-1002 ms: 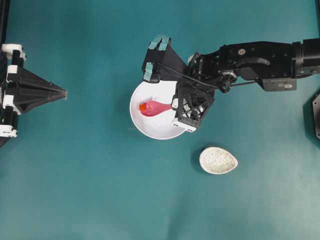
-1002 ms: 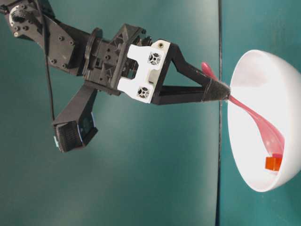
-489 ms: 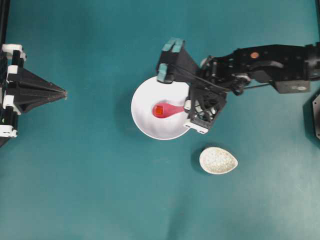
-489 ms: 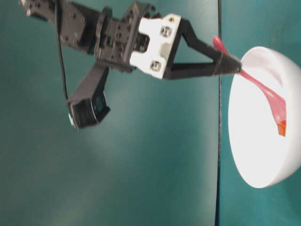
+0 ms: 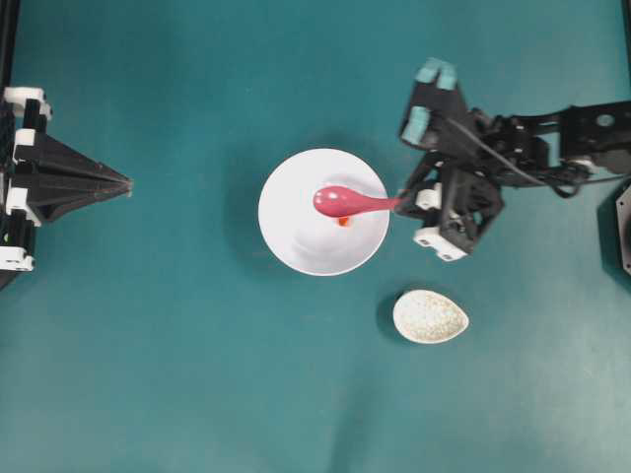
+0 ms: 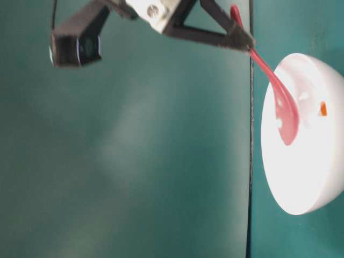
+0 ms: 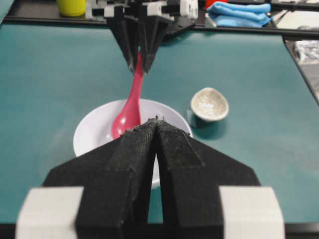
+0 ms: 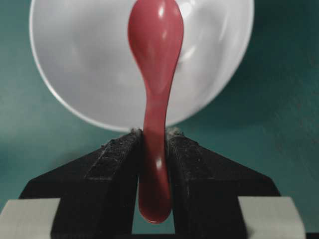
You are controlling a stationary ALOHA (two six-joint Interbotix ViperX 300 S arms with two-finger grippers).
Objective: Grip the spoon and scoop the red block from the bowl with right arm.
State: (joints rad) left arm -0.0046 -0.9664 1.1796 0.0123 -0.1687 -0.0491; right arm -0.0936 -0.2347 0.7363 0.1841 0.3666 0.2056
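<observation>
1. Overhead view shows the right gripper squeezing the end of the pink spoon by its handle.
2. The spoon sticks straight out ahead of the gripper, and its deep head hangs over the middle of the white bowl.
3. The red block is not in the spoon. It peeks out just beside the spoon's head, down inside the bowl.
4. From the table-level view the spoon tilts down from the gripper, and the block sits on the bowl's floor past the spoon's head.
5. The right wrist view shows both jaws pressed flat on the handle, one on each side, with a bit of handle poking out behind them.
6. The spoon looks hard, shiny and slippery, so I think it could twist or slide in the grip. Holding it near the end of the handle, like now, gives long reach but less control.
7. The block looks tiny and light. It may roll off easily.
8. The right arm reaches in from the side with its wrist bent down toward the bowl.
9. The left gripper is far from the bowl, with its jaws pressed together and holding nothing.
</observation>
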